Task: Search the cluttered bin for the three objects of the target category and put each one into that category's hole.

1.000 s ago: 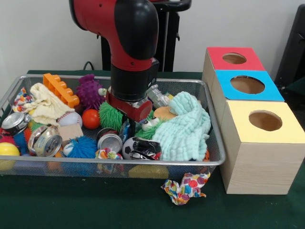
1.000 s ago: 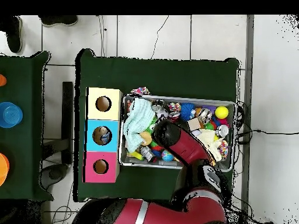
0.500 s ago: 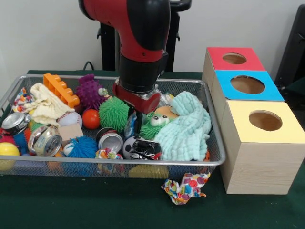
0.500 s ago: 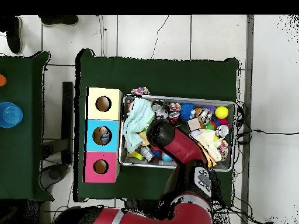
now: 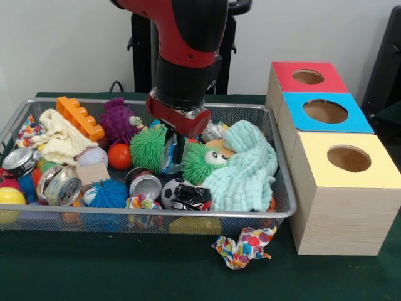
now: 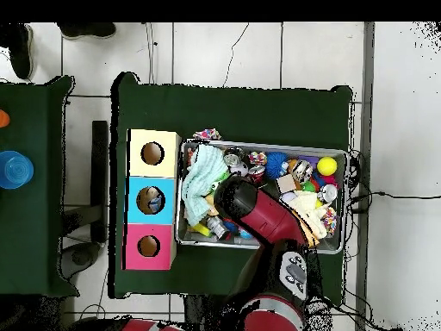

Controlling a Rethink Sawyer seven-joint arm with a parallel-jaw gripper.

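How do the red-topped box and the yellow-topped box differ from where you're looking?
The red-topped box stands farthest back in the front view; the yellow-topped box stands nearest. Red sits beside the bin's far corner, yellow beside its near corner. Both are pale wood with one round hole on top.

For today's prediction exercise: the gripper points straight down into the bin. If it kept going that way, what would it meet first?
Probably the see-through bottle hanging at the gripper, between two green spiky balls; below it a soccer ball, though depth is unclear.
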